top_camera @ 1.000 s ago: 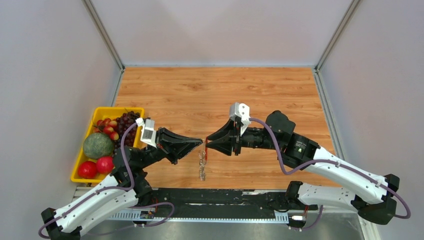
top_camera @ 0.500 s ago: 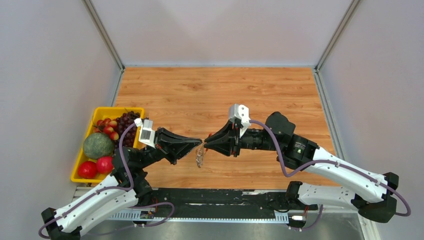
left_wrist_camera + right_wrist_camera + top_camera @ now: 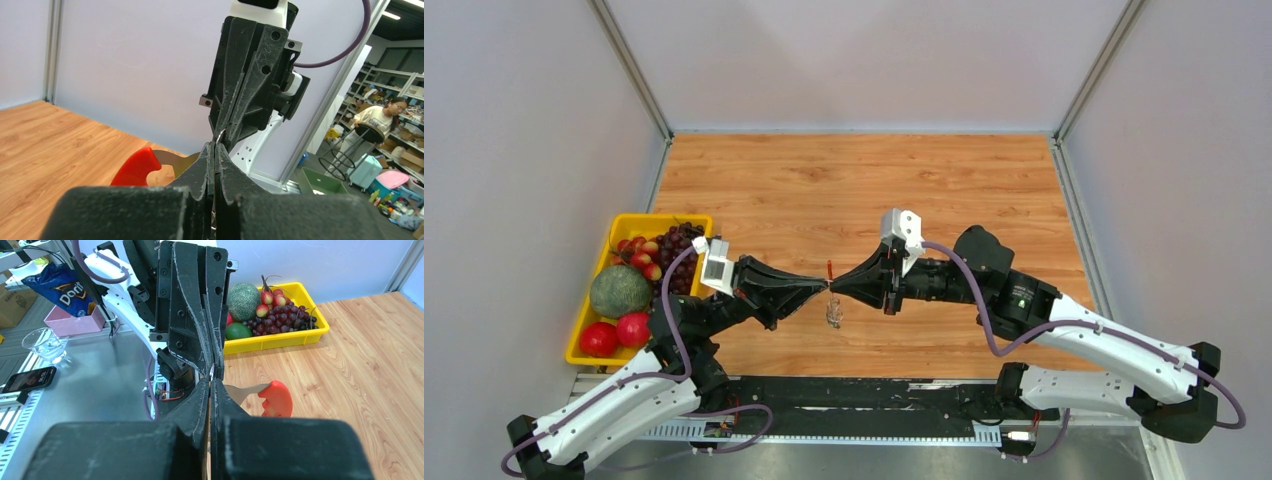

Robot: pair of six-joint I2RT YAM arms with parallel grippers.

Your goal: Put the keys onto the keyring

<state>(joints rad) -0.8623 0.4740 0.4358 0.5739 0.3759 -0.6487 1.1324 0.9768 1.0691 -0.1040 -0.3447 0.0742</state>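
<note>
Your two arms meet tip to tip above the wooden worktop [image 3: 864,190], the left gripper [image 3: 821,287] and right gripper [image 3: 838,286] both with jaws pressed closed. The keyring [image 3: 834,314] hangs at that junction, its red loop poking upward, pinched by the right jaws. The left jaws pinch the keyring too.
</note>
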